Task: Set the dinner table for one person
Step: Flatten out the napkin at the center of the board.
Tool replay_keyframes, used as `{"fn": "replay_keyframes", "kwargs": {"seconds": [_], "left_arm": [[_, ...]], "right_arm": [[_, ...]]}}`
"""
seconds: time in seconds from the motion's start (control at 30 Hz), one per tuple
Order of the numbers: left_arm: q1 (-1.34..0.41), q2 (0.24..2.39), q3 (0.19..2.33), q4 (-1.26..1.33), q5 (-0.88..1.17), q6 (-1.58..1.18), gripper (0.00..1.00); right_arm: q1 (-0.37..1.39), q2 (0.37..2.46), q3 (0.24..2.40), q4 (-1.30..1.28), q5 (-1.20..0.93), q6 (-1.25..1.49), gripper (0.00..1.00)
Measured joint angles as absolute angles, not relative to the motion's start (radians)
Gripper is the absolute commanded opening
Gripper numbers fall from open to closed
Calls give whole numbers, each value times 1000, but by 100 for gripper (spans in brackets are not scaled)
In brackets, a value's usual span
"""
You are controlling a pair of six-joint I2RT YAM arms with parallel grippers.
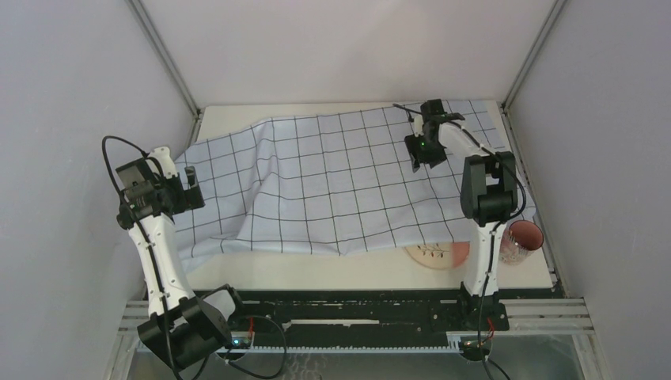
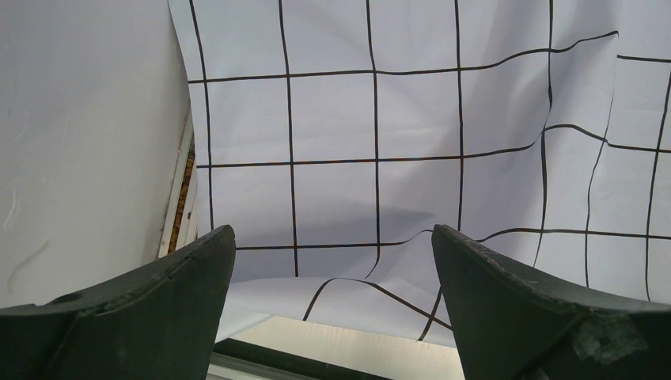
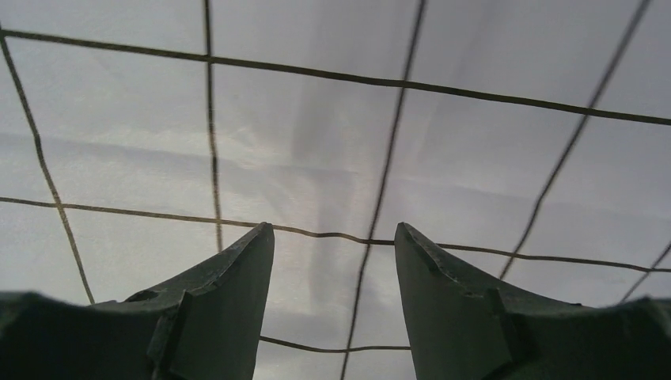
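Gridded cloth (image 1: 332, 182) (rumpled) covers the surface (image 1: 316, 273); left pincer (image 2: 332, 261) and right pincer (image 3: 334, 253) both spread, pinching nothing

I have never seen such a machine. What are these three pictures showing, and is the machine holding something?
These are two white robot arms bolted at the near edge of a cream-white tabletop. One picture looks down from above; the other two come from cameras on each wrist. A pale-blue cloth with a black grid is spread over the table. A pink round plate peeks out from under its near edge, beside a reddish cup. The left end effector and the right end effector are both open above the cloth, holding nothing.
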State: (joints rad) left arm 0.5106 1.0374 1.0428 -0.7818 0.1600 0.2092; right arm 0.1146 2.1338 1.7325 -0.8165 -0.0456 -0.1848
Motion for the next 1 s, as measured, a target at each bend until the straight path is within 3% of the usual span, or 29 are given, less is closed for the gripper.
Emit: {"fn": "replay_keyframes", "kwargs": {"seconds": [0.33,0.67,0.83,0.93,0.97,1.0], "left_arm": [[511,1034,1043,-782,160,210,99],[511,1025,1043,-782,160,210,99],[511,1019,1043,-783,160,210,99],[511,1019,1043,-787,160,210,99],[511,1019,1043,-789,160,210,99],[511,1019,1043,-791,160,210,99]], "right_arm": [[157,2167,1732,-830,17,-196,65],[137,2196,1729,-837,13,-204,56],[110,2203,1730,-845,-68,-213,39],[90,2206,1735,-849,-96,-218,21],[84,2208,1738,-852,-104,-220,6],[80,2209,1739,-853,-111,-221,0]]}}
